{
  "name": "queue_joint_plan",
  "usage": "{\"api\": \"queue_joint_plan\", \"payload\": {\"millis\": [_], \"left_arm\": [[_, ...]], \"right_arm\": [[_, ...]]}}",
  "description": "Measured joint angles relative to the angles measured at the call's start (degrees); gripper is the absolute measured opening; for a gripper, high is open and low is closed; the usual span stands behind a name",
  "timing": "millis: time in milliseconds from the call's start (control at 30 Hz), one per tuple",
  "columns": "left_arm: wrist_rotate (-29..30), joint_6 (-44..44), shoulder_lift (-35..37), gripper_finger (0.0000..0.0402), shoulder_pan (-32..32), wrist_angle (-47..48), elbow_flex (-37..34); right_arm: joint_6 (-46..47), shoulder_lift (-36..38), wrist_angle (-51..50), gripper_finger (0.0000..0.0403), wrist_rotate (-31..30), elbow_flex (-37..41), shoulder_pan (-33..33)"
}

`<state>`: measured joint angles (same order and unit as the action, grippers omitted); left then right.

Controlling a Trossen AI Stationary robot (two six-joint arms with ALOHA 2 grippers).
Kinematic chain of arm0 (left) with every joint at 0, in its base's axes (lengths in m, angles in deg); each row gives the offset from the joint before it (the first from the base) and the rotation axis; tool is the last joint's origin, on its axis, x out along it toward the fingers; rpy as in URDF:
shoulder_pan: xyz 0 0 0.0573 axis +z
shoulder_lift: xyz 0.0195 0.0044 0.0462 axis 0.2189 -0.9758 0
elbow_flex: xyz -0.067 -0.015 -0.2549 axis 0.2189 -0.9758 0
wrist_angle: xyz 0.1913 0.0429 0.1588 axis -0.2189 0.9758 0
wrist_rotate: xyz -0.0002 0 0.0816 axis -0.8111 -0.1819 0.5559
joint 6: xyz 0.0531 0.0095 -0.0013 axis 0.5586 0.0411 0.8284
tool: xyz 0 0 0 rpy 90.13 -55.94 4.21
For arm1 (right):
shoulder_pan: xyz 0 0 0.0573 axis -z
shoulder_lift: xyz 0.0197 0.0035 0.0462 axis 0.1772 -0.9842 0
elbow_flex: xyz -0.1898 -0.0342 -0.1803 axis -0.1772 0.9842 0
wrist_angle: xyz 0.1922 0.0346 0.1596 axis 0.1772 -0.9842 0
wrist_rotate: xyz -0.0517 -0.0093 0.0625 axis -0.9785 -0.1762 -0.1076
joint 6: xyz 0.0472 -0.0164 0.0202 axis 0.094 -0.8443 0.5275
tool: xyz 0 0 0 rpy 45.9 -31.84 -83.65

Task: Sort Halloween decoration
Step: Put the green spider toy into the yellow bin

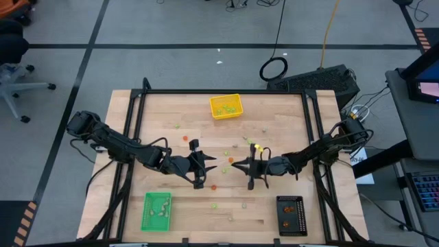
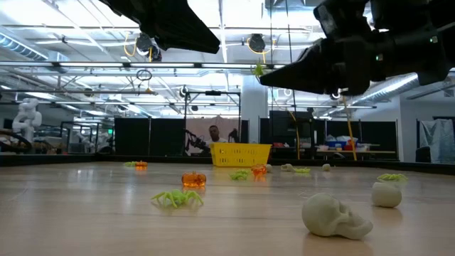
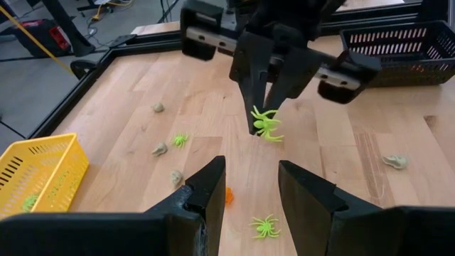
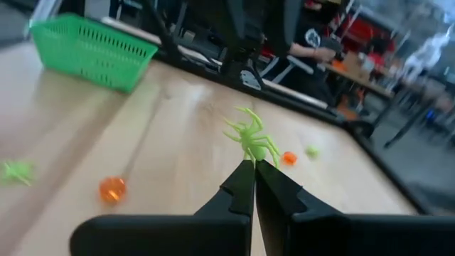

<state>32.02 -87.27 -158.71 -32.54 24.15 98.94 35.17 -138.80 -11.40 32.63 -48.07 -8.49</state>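
The right gripper (image 4: pixel 254 165) hangs above the middle of the worktop (image 1: pixel 274 110), its fingers pressed together on one thin leg of a light green spider (image 4: pixel 250 141), which dangles at the tips. The spider looks like soft moulded plastic, almost weightless, with springy legs that would bend rather than snap; a pinch on a leg holds it, though the small round body would likely give a surer hold. The left gripper (image 3: pixel 249 195) faces it from close by, fingers spread and holding nothing. The rest of the Halloween decoration (image 2: pixel 334 215) lies scattered over the pale wood planks: a matte beige skull nearest the low camera, another green spider (image 2: pixel 176 198), and a glossy, see-through orange pumpkin (image 2: pixel 193 180) that looks hard and smooth and could slip or roll under a poor pinch. Three trays of stiff plastic mesh sit on the worktop: a yellow tray (image 1: pixel 226 106) at the far edge, a green tray (image 1: pixel 156 210) and a black tray (image 1: pixel 291 215) at the near corners.
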Motion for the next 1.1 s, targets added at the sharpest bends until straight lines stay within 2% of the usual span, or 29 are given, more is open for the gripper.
{"api": "queue_joint_plan", "payload": {"millis": [367, 633, 867, 1100], "left_arm": [[-0.02, -1.43, 0.01, 0.0132, 0.00, 0.02, -0.02], [-0.02, -1.56, 0.01, 0.0132, -0.11, 0.02, -0.02], [-0.02, -1.17, 0.02, 0.0132, -0.11, 0.46, -0.02], [-0.02, 0.39, 0.02, 0.0132, -0.09, 2.07, -0.04]], "right_arm": [[23.44, 0.00, -2.54, 0.0000, 0.04, 0.00, 0.00], [35.72, 0.00, -2.60, 0.0000, 0.09, 0.00, 0.02], [38.03, 0.00, -2.58, 0.0000, 0.13, 0.00, 1.35], [33.50, 0.09, -3.02, 0.0000, 0.34, -1.15, 9.11]]}}
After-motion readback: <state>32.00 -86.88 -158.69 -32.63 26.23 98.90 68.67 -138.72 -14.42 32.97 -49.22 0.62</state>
